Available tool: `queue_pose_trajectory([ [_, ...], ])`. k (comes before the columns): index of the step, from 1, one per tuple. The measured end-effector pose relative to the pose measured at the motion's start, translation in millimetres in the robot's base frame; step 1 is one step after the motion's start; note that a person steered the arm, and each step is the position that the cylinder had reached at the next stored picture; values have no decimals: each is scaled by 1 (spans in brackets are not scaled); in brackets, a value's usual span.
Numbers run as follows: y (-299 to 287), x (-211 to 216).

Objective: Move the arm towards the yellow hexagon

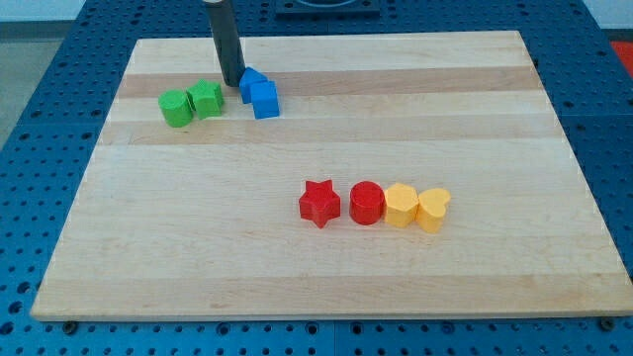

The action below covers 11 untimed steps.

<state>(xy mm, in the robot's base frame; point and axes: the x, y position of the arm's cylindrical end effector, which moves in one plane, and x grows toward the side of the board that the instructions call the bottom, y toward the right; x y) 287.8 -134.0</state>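
Note:
The yellow hexagon [400, 206] lies right of the board's middle, in a row between a red cylinder [366, 203] on its left and a yellow heart [434, 209] on its right. My tip [232, 83] is at the view's top left, far from the hexagon, between a green block [207, 99] and a blue block [251, 83], close beside the blue one.
A red star [319, 203] starts the row on the left. A green cylinder [176, 108] sits left of the green block. A blue cube [264, 100] touches the other blue block. The wooden board [326, 267] lies on a blue perforated table.

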Motion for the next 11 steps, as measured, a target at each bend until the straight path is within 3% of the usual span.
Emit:
queue_pose_trajectory([
  [4, 28, -3],
  [5, 40, -46],
  [7, 93, -51],
  [8, 166, 18],
  [9, 171, 32],
  [10, 174, 87],
  [11, 192, 110],
])
